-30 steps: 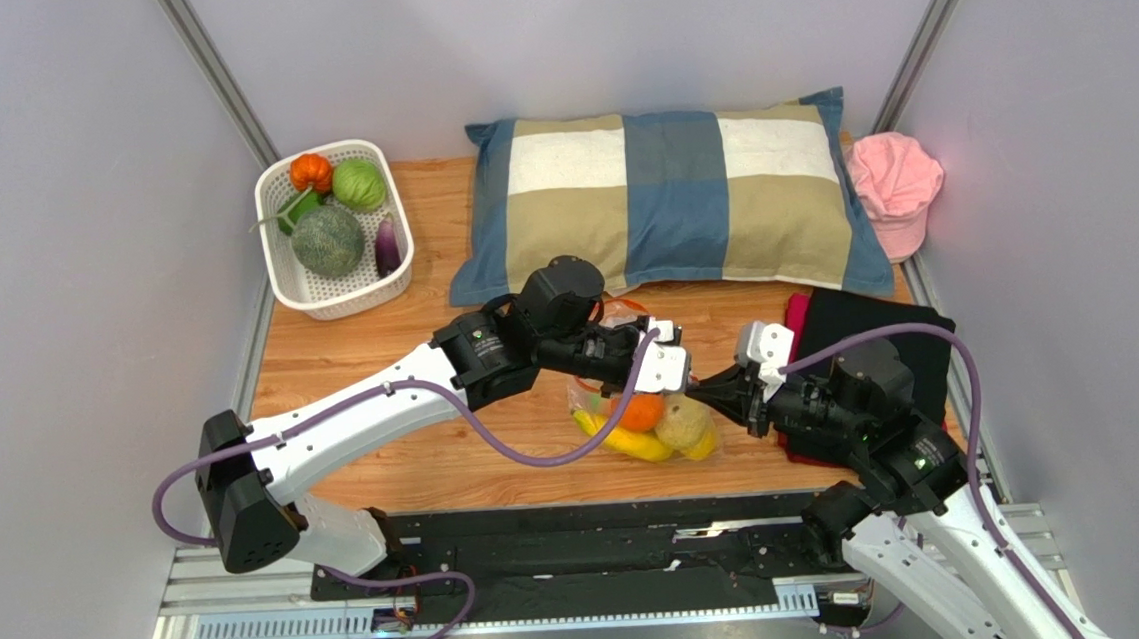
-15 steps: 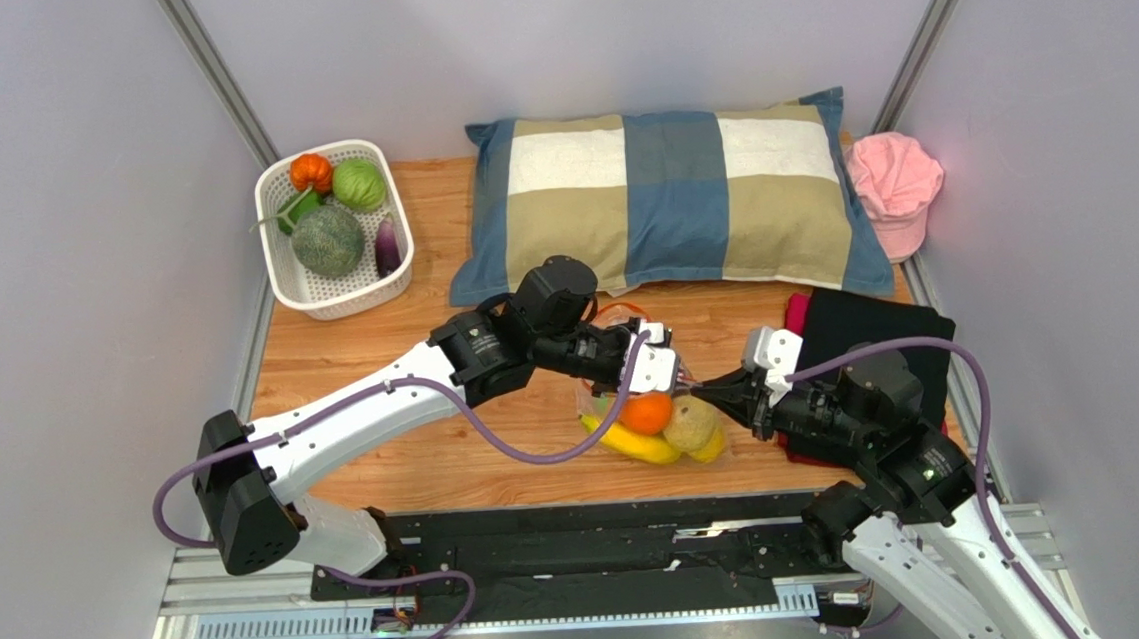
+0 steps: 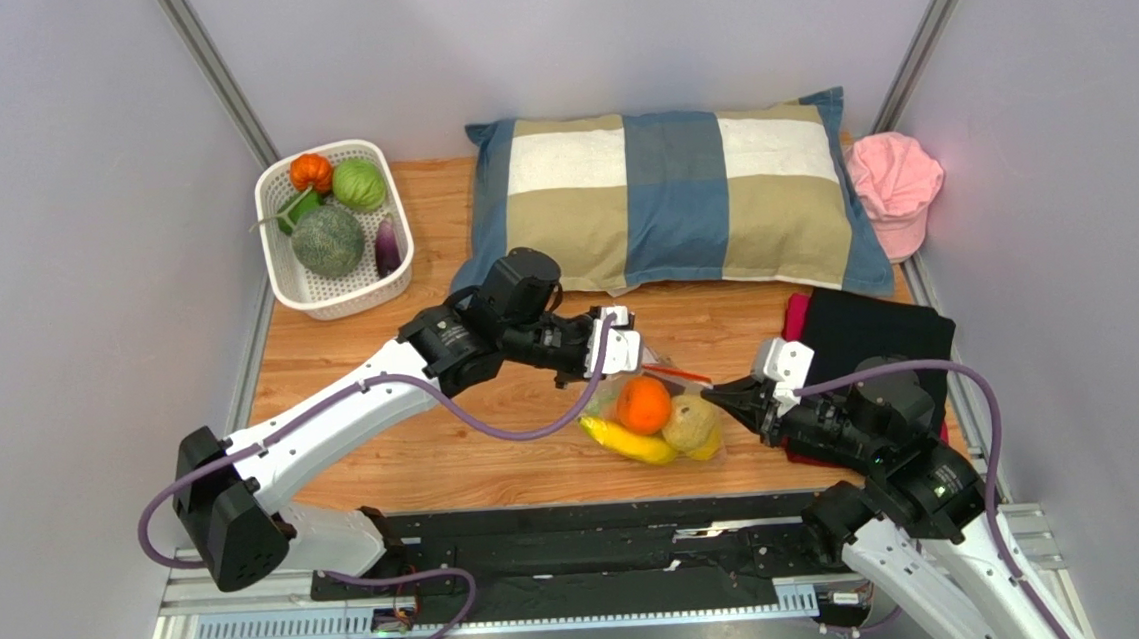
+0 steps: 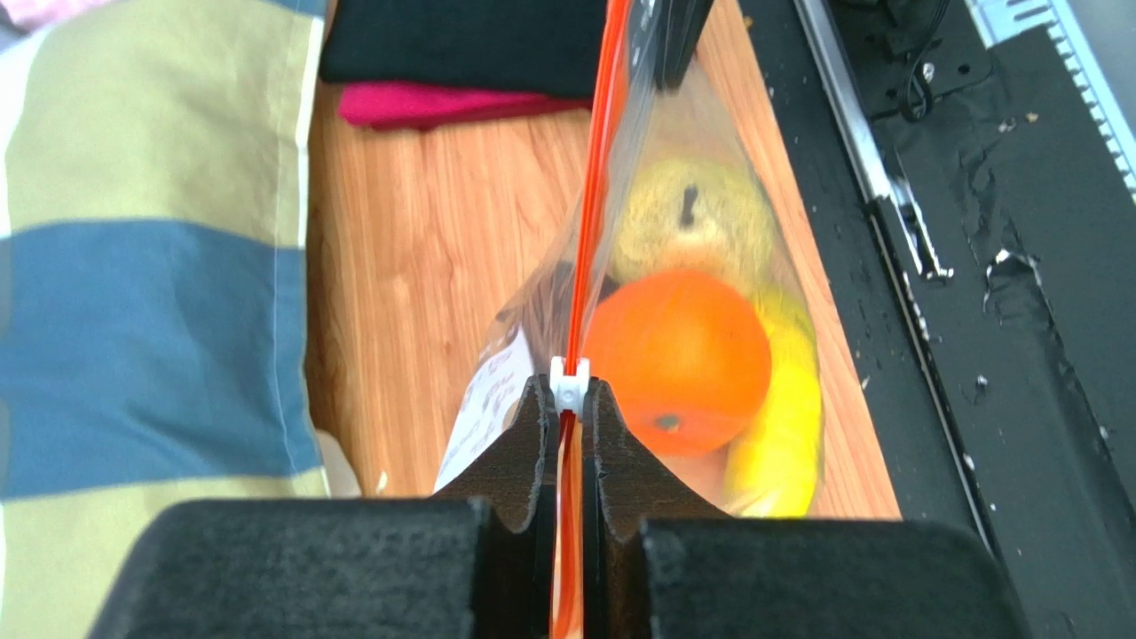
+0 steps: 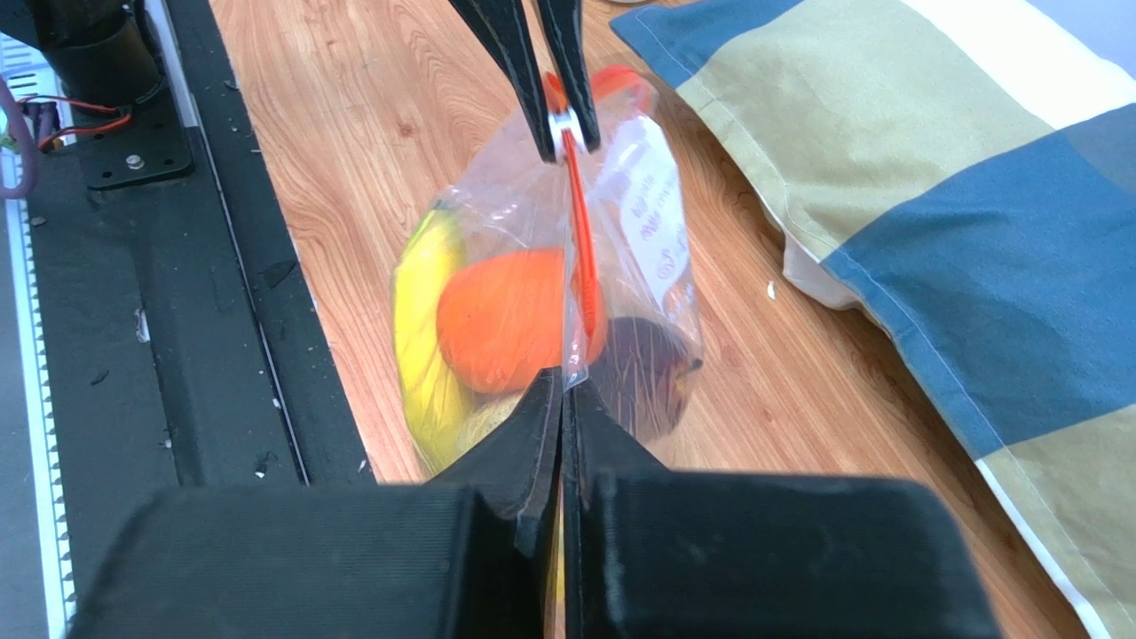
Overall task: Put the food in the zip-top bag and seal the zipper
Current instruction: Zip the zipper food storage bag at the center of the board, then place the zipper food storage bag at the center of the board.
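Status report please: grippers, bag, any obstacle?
Left gripper and right gripper shut on zipper, taut between them. Food inside zip-top bag. No obstruction seen.

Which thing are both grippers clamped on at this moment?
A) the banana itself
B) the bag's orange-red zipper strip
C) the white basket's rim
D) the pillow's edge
B: the left gripper and the right gripper each pinch the zipper, stretched straight between them.
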